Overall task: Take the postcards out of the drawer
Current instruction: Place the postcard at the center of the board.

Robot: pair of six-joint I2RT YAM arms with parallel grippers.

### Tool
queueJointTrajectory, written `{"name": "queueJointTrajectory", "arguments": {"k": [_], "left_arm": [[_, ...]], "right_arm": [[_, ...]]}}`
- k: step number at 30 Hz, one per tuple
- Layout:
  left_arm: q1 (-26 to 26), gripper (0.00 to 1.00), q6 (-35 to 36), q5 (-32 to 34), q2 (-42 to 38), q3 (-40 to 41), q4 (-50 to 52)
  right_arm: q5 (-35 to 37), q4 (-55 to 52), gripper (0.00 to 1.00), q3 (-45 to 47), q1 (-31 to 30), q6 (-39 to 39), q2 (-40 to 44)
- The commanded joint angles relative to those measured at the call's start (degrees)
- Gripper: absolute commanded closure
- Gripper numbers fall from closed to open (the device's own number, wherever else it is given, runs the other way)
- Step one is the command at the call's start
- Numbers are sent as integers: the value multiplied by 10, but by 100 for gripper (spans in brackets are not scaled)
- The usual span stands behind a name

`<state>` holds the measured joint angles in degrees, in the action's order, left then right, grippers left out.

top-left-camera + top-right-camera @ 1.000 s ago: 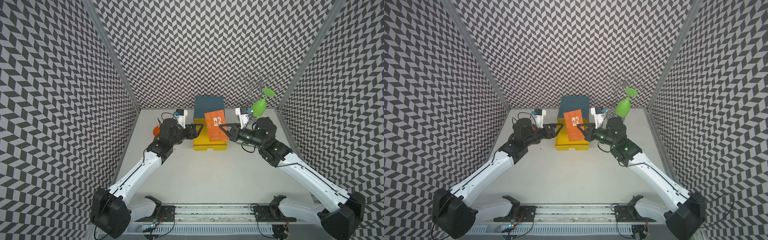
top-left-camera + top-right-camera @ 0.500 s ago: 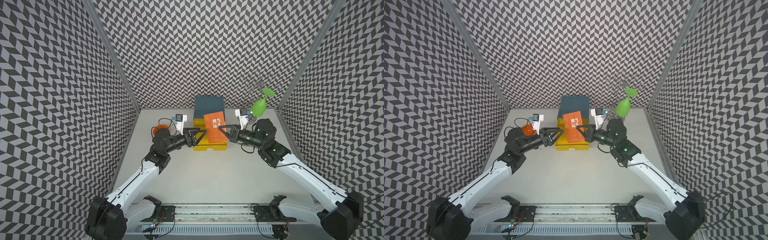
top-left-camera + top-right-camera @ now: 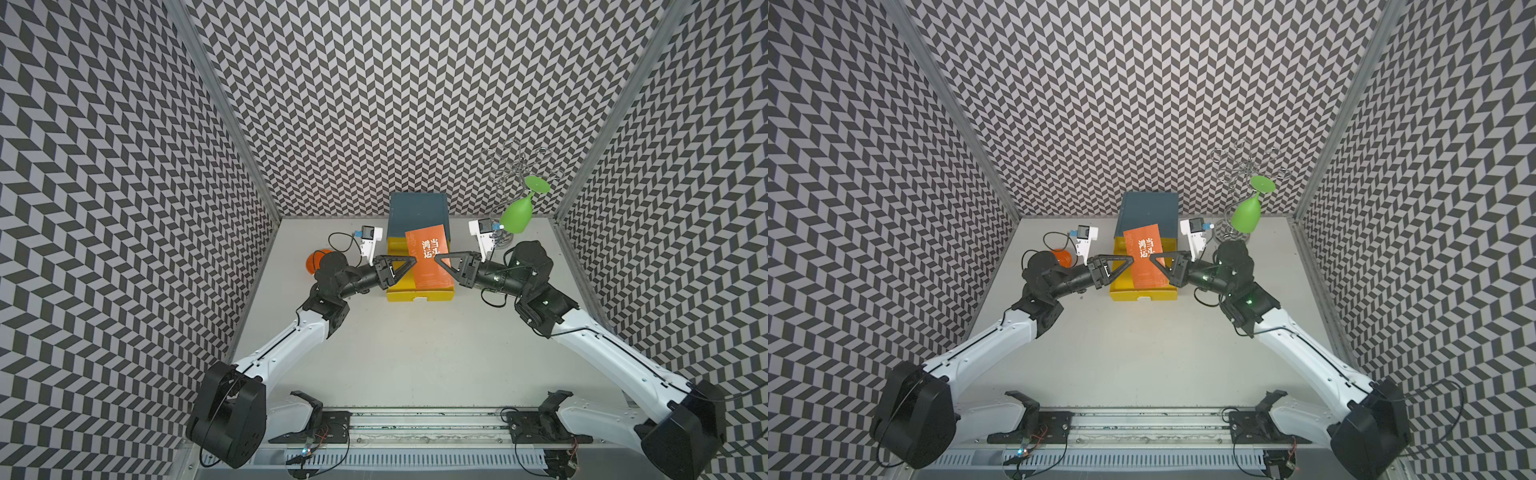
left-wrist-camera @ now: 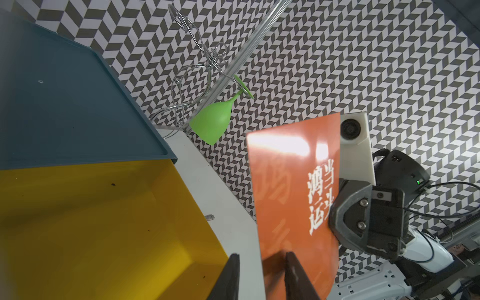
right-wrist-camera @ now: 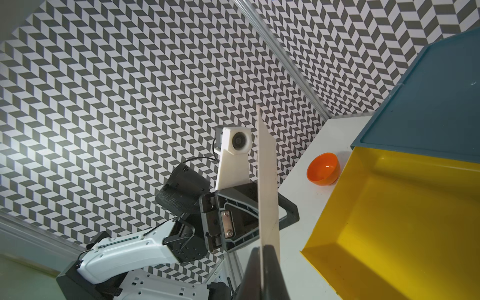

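Note:
An orange postcard [image 3: 428, 259] [image 3: 1144, 257] with white Chinese characters hangs tilted above the open yellow drawer [image 3: 419, 296] [image 3: 1142, 296] of the teal cabinet [image 3: 417, 210]. My right gripper [image 3: 438, 259] [image 5: 262, 250] is shut on the card's right edge; the right wrist view shows the postcard [image 5: 267, 181] edge-on. My left gripper [image 3: 411, 264] [image 4: 262, 255] straddles the left edge of the postcard [image 4: 285, 194], jaws apart, with a gap on one side. What shows of the drawer [image 4: 104, 220] [image 5: 389, 220] inside is bare yellow.
An orange bowl [image 3: 316, 262] [image 5: 323, 168] sits on the table left of the cabinet, just behind my left wrist. A green glass [image 3: 517, 214] [image 4: 213, 124] hangs upside down on a wire rack [image 3: 515, 162] at the back right, close to my right arm.
My left arm moved a little at the card's left edge, its jaws narrowing around it. The right gripper kept hold of the card, nearly still.

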<state>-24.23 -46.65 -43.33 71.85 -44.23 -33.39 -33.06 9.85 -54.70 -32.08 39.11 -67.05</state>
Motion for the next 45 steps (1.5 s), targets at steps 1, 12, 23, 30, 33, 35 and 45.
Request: {"name": "queueJointTrajectory", "arguments": {"k": [1,12,23,30,33,35,45], "left_arm": [[-2,58,-5,-17,3,-23,-34],[-15,83,12,-6,10,-39,11],[-64,100,127,147,-33,-103,221],[-80,100,148,196,-41,-113,277],[-78,100,164,201,-36,-131,310],[-66,100,168,199,-41,-136,324],[141,100,190,52,-134,-114,394]], "right_arm": [[-9,39,100,11,1,8,9],[19,-2,100,8,-2,-19,1],[133,-94,100,-15,-31,-59,-13],[227,-136,100,-32,-76,-76,-34],[228,-136,100,-33,-83,-78,-40],[227,-135,92,-34,-83,-78,-37],[173,-124,47,-49,-14,-97,16]]}}
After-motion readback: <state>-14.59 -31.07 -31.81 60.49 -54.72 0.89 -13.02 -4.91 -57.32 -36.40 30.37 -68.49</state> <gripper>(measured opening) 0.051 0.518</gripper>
